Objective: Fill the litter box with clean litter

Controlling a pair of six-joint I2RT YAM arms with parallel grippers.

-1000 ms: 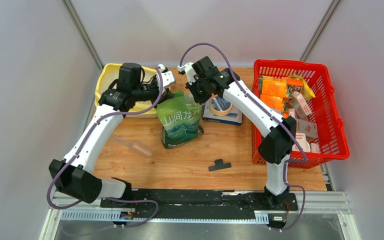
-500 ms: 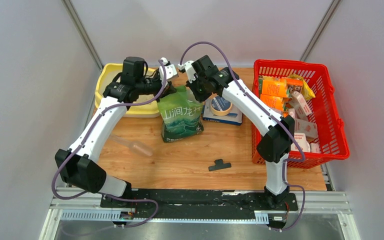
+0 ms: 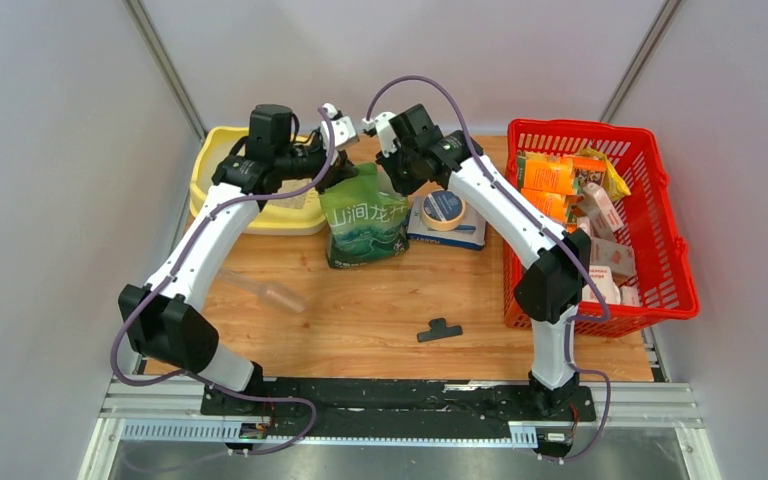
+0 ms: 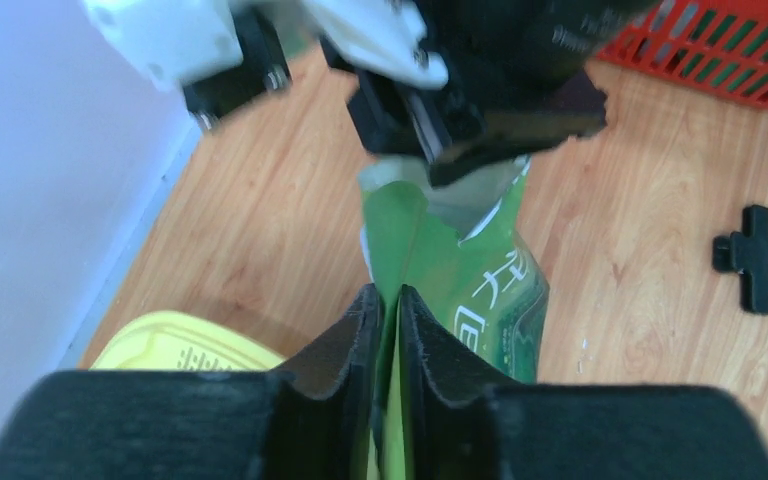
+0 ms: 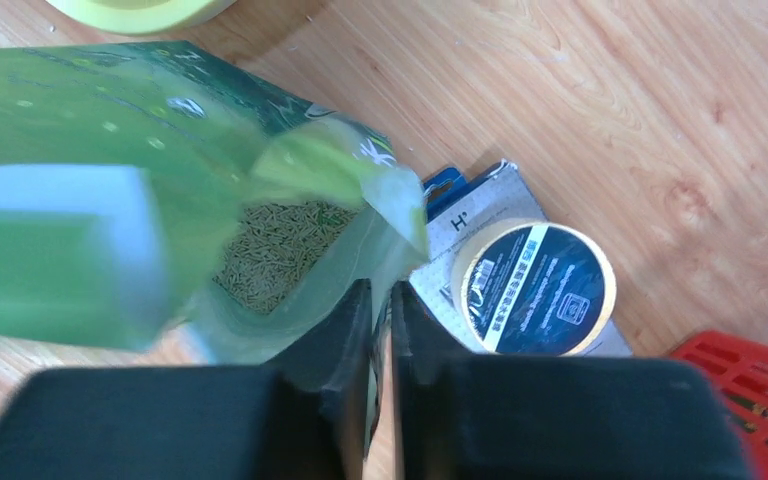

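Note:
The green litter pouch (image 3: 365, 222) with white characters hangs upright between my two grippers, just right of the pale yellow litter box (image 3: 222, 215). My left gripper (image 3: 337, 168) is shut on the pouch's upper left edge; the left wrist view shows the pouch (image 4: 480, 285) pinched between the fingers (image 4: 360, 330). My right gripper (image 3: 392, 172) is shut on the upper right edge. In the right wrist view the pouch (image 5: 110, 130) gapes open, with greenish-beige litter pellets (image 5: 280, 250) inside. A corner of the litter box (image 4: 185, 350) shows in the left wrist view.
A red basket (image 3: 650, 270) of orange and pink cartons stands at the right. A tape roll (image 3: 443, 210) lies on a flat box beside the pouch. A clear scoop (image 3: 265, 291) and a black clip (image 3: 440, 329) lie on the wooden table.
Both grippers have carried the pouch up and toward the back, nearer the litter box's right end. The left arm has stretched further out.

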